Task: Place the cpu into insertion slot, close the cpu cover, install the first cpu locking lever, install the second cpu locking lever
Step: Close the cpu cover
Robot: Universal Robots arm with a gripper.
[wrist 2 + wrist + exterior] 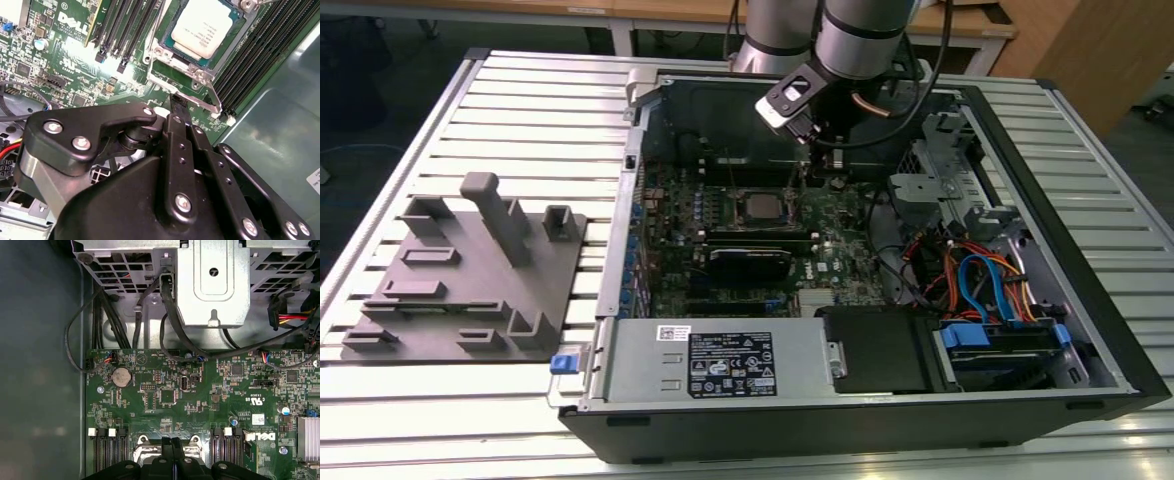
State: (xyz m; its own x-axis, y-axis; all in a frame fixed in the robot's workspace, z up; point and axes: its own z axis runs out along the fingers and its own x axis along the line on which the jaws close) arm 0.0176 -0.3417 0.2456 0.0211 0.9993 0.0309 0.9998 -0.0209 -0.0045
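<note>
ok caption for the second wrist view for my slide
Shut tool tip close beside the silver cpu cover standing open by the cpu on the green motherboard

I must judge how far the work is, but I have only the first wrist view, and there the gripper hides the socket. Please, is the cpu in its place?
Observer: Yes. In the second wrist view the cpu is seated flat, silver top up.
Operator: And the cover, is it down?
Observer: It looks still raised. The cover stands up beside the cpu, and the green board shows through its window.
Operator: Where is the gripper tip?
Observer: The gripper is at the cover's corner, beside a thin lever. I cannot tell if they touch.
</note>
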